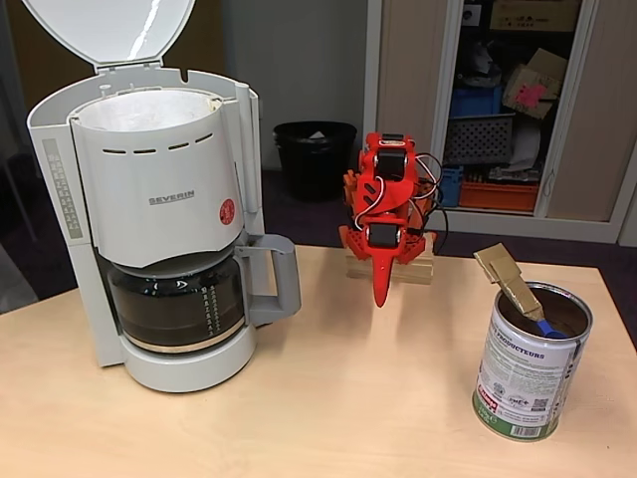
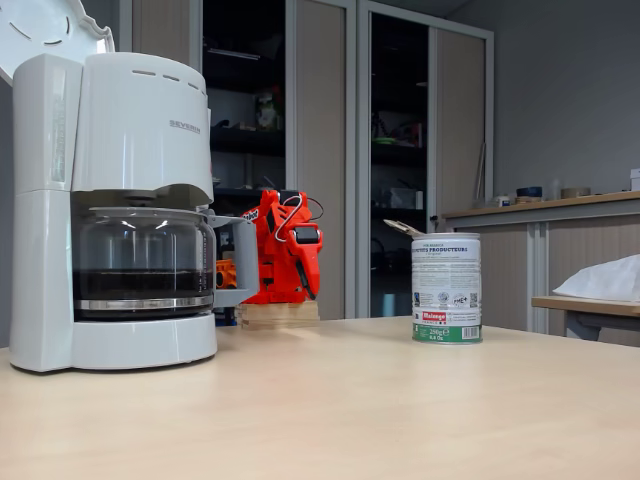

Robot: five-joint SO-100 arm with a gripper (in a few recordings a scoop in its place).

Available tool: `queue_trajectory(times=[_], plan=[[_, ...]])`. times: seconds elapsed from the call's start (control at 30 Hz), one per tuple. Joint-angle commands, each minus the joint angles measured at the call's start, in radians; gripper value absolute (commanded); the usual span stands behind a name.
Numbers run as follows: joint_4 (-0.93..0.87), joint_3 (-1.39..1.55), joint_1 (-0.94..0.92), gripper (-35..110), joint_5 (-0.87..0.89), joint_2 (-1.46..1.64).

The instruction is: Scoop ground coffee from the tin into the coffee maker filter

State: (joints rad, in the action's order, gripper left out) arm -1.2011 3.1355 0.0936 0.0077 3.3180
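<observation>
Fixed view had the jaws [image 1: 382,297] clenched on nothing, hanging between coffee maker [image 1: 159,199] and tin [image 1: 530,363]; scoop [image 1: 513,282] sat in the tin

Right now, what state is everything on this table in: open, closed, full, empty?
coffee maker lid: flipped up, open.
coffee maker filter: seated in the basket; contents hidden.
carafe: docked, dark liquid at the bottom.
tin: upright, open, scoop handle sticking out.
gripper: pointing down, holding nothing; shut.
</observation>
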Motion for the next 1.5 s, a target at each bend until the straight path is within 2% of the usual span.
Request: queue_trajectory(times=[0.0,0.6,0.73,0.9,1.0,1.07,1.17,1.3,1.47], plan=[[-0.014,0.006,0.003,0,-0.018,0.005],[-0.014,0.006,0.003,0,-0.018,0.005],[-0.003,0.006,0.041,0,-0.279,0.005],[0.193,0.006,0.083,0,-0.247,0.005],[0.238,0.006,0.192,0,-0.324,0.005],[0.308,-0.006,0.227,0,-0.235,0.005],[0.325,-0.055,0.270,0,-0.196,0.008],[0.291,-0.161,0.290,0,-0.023,0.015],[0.186,-0.287,0.279,6,-0.003,0.017]])
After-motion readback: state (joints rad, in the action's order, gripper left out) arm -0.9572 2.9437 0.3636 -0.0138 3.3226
